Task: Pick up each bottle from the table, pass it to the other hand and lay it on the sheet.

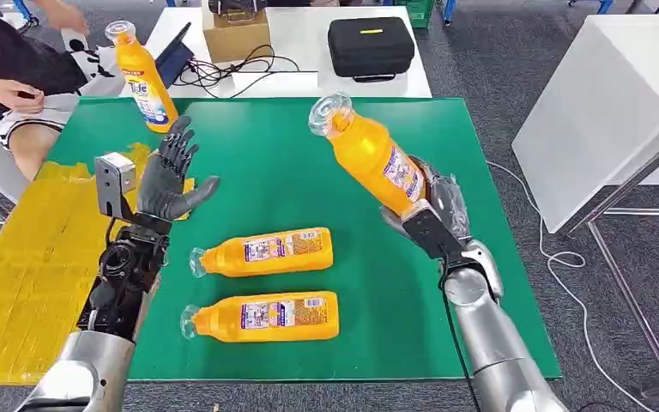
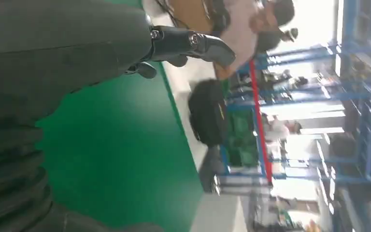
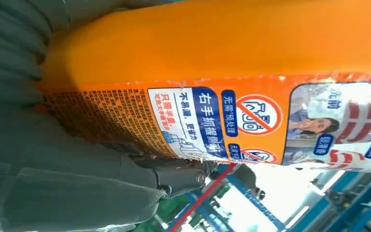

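My right hand [image 1: 429, 210] grips an orange bottle [image 1: 369, 150] by its lower end and holds it tilted above the green table [image 1: 480, 257], clear cap toward the far left. Up close the orange bottle [image 3: 232, 63] shows its printed label, with my right hand [image 3: 77, 183] wrapped around it. My left hand [image 1: 170, 178] is raised over the table's left side, fingers spread and holding nothing; the left hand [image 2: 77, 48] also shows from the wrist. Two more orange bottles [image 1: 262, 251] [image 1: 264, 316] lie on their sides near the front. A fourth bottle [image 1: 142, 75] stands at the far left. The yellow sheet [image 1: 26, 266] lies on the left of the table.
A person [image 1: 17, 77] sits at the far left by the standing bottle. A black case [image 1: 371, 47], a cardboard box [image 1: 236, 34] and cables lie on the white table behind. A white table [image 1: 601, 103] stands at the right.
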Robot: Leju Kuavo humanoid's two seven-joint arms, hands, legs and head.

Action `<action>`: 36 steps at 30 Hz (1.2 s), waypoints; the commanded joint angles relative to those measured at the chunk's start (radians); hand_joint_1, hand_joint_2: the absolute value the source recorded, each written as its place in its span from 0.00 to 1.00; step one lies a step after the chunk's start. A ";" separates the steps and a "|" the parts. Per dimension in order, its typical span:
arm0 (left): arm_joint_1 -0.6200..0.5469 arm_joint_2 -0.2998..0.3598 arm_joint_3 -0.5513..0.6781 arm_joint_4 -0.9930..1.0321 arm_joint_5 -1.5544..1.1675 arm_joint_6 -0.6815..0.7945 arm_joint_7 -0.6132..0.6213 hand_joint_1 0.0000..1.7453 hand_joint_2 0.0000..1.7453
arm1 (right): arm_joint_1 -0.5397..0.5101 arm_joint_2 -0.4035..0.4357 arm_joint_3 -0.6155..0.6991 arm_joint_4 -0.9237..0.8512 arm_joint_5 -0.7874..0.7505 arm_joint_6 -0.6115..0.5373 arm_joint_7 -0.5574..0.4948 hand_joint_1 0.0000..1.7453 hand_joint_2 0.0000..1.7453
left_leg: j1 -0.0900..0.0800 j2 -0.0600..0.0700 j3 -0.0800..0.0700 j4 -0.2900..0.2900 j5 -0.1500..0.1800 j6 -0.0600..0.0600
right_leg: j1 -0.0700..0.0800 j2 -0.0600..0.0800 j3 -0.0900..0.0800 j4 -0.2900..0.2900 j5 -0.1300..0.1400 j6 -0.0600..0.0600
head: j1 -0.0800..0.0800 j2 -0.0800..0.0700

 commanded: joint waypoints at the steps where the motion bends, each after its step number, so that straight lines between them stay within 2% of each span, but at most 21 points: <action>1: 0.046 -0.016 -0.138 -0.173 0.043 -0.036 0.014 0.00 1.00 | -0.086 0.038 0.067 0.138 -0.014 -0.014 -0.022 1.00 1.00 | 0.000 0.003 0.004 0.000 -0.003 -0.001 | 0.000 0.002 0.003 0.000 -0.001 0.000 | 0.000 0.000; 8: 0.069 -0.014 -0.172 -0.229 0.061 -0.040 0.015 0.00 1.00 | -0.074 0.031 0.077 0.133 -0.016 -0.027 -0.026 1.00 1.00 | 0.000 0.001 0.002 0.000 -0.001 -0.001 | 0.000 0.000 0.002 -0.001 -0.001 0.000 | 0.000 0.000; 9: 0.069 -0.014 -0.172 -0.229 0.061 -0.040 0.015 0.00 1.00 | -0.074 0.031 0.077 0.133 -0.016 -0.027 -0.026 1.00 1.00 | 0.000 0.002 0.007 0.000 -0.003 -0.001 | 0.000 0.000 0.007 -0.001 -0.002 0.001 | 0.000 0.000; 10: 0.069 -0.014 -0.172 -0.229 0.061 -0.040 0.015 0.00 1.00 | -0.074 0.031 0.077 0.133 -0.016 -0.027 -0.026 1.00 1.00 | 0.000 0.002 0.002 0.000 -0.001 -0.001 | 0.000 0.001 0.002 -0.001 -0.001 0.000 | 0.000 0.000; 11: 0.069 -0.011 -0.174 -0.228 0.069 -0.046 0.013 0.00 1.00 | -0.075 0.031 0.077 0.133 -0.018 -0.025 -0.026 1.00 1.00 | 0.000 0.002 0.004 0.000 -0.002 -0.001 | 0.000 0.000 0.004 0.000 -0.001 0.000 | 0.000 0.000; 21: 0.123 -0.009 -0.273 -0.371 0.073 -0.074 0.008 0.00 1.00 | -0.103 0.034 0.105 0.138 -0.014 -0.033 -0.028 1.00 1.00 | 0.000 0.002 0.005 0.000 -0.003 -0.001 | 0.000 0.001 0.004 0.000 -0.002 0.000 | 0.000 0.000; 33: 0.108 -0.017 -0.310 -0.321 0.051 -0.037 -0.001 0.00 1.00 | -0.104 0.058 0.136 0.139 -0.003 -0.054 -0.054 1.00 1.00 | 0.000 0.001 0.002 0.000 -0.001 -0.001 | 0.000 -0.001 0.001 0.000 -0.001 0.000 | 0.000 0.000; 34: 0.104 -0.017 -0.311 -0.315 0.052 -0.035 -0.001 0.00 1.00 | -0.102 0.058 0.147 0.136 0.003 -0.051 -0.055 1.00 1.00 | 0.000 0.002 0.007 0.000 -0.003 -0.002 | 0.000 -0.001 0.007 -0.001 -0.003 0.000 | 0.000 0.000; 36: 0.095 -0.020 -0.309 -0.299 0.061 -0.034 0.001 0.00 1.00 | -0.099 0.067 0.179 0.136 0.033 -0.065 -0.052 1.00 1.00 | 0.000 0.001 0.002 0.000 -0.001 -0.001 | 0.000 0.000 0.001 0.000 -0.001 0.000 | 0.000 0.000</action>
